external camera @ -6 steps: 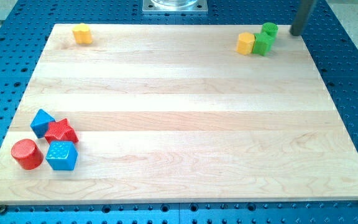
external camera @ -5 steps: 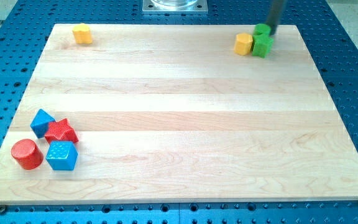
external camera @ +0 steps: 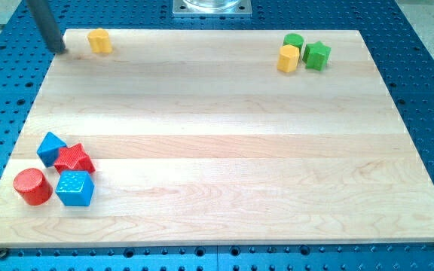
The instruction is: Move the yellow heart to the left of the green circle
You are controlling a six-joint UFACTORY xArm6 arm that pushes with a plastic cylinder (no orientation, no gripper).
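Obstacles, top edge: yellow heart lying just right of my tip; green circle, yellow block and green star crowding the right corner. Open board is stretching between them.

No text, label, brand, number or sign can be read anywhere in this view.

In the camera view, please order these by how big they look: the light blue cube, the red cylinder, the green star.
1. light blue cube
2. red cylinder, nearly alike
3. green star, though it lies farther away, so true size is unsure.
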